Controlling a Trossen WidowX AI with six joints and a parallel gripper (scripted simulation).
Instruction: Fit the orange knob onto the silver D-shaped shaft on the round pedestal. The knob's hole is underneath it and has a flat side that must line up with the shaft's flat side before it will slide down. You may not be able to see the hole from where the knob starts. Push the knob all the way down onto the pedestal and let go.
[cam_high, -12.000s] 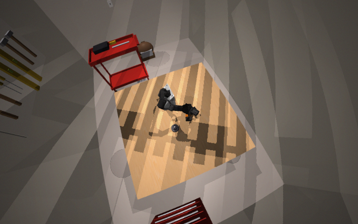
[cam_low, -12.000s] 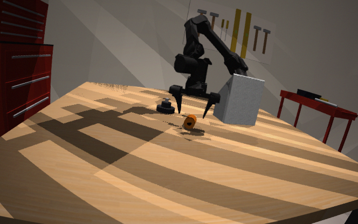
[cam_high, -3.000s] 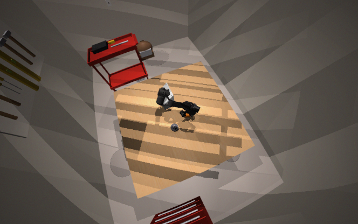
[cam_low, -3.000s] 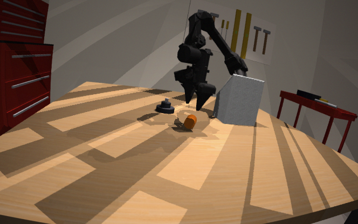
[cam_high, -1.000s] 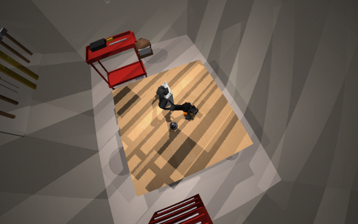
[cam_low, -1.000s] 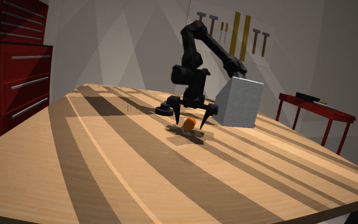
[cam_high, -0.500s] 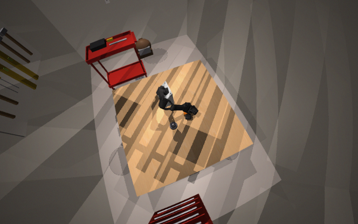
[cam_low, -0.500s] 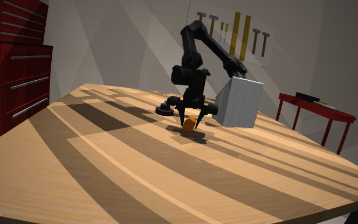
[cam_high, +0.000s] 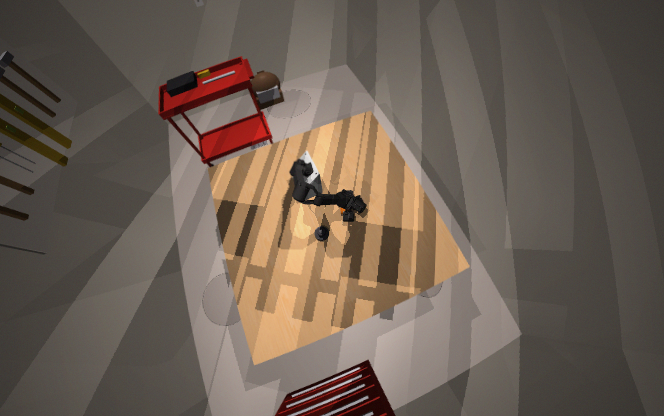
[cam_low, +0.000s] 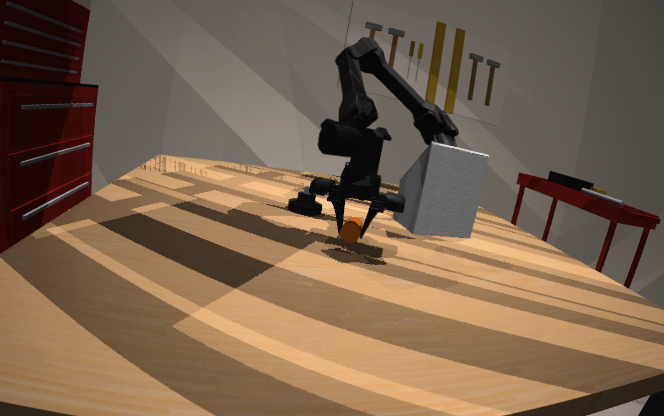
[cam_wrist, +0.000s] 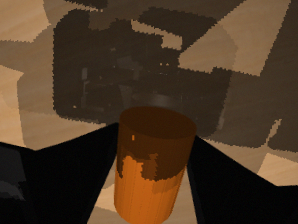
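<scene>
The orange knob (cam_low: 351, 230) (cam_wrist: 150, 165) lies on its side, one round end toward the exterior camera. My gripper (cam_low: 352, 234) (cam_wrist: 154, 135) is shut on it, one finger on each side of its curved wall. In the top view only a sliver of the knob shows beside the gripper. The knob's hole and its flat side cannot be made out. The dark round pedestal (cam_high: 321, 234) (cam_low: 305, 205) stands apart from the knob, left of the gripper in the exterior view, with the small shaft upright on it. The shaft's flat side is too small to tell.
A grey-white block (cam_low: 452, 190) stands under the arm's base, right of the gripper in the exterior view. A red cart (cam_high: 207, 90) (cam_low: 590, 200) and red drawers (cam_high: 340, 395) (cam_low: 50, 150) stand beyond the wooden table (cam_high: 280, 340) (cam_low: 350, 360). Tools hang on the wall.
</scene>
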